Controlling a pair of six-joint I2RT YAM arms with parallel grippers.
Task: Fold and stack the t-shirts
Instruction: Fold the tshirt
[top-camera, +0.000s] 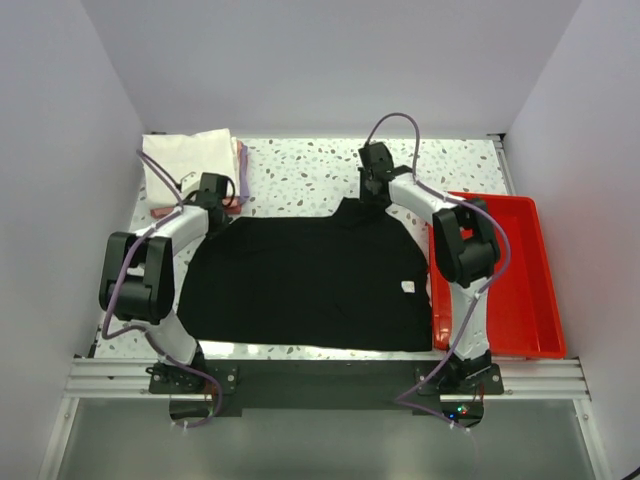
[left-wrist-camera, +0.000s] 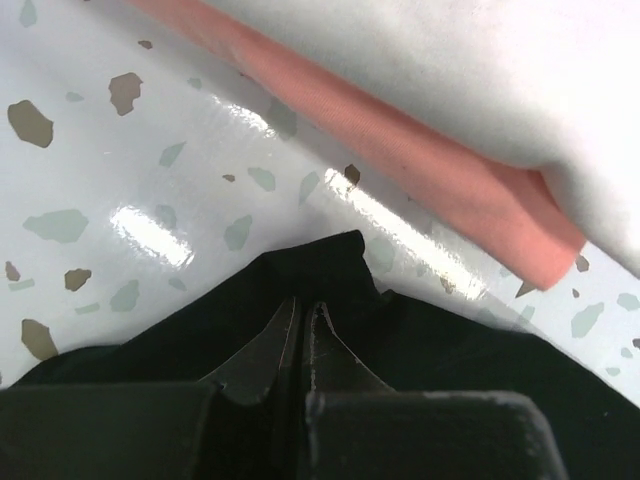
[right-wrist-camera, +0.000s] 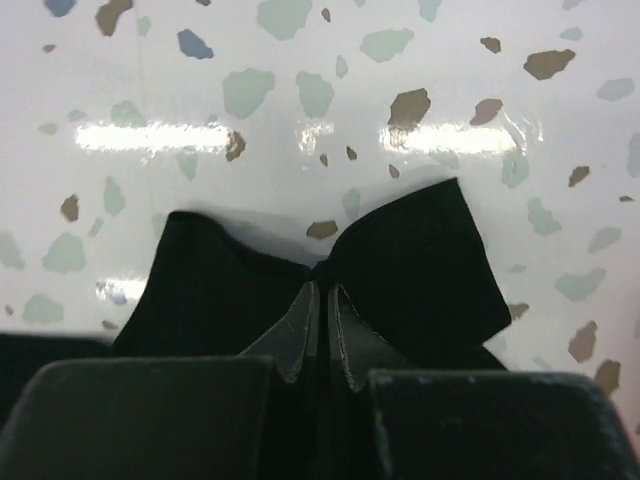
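Observation:
A large black t-shirt (top-camera: 310, 280) lies spread flat on the speckled table, with a small white label (top-camera: 408, 287) near its right side. My left gripper (top-camera: 214, 205) is shut on its far left corner, seen as black cloth (left-wrist-camera: 330, 265) pinched between the fingers. My right gripper (top-camera: 368, 190) is shut on the far edge near its right end, where the cloth (right-wrist-camera: 400, 260) bunches into a bow shape at the fingertips. A stack of folded shirts sits at the far left, white (top-camera: 190, 160) on top, pink (left-wrist-camera: 400, 150) below.
A red plastic tray (top-camera: 520, 290) stands along the right side of the table, next to the black shirt's right edge. White walls enclose the table on the left, back and right. Bare speckled tabletop (top-camera: 310, 170) lies between the folded stack and my right gripper.

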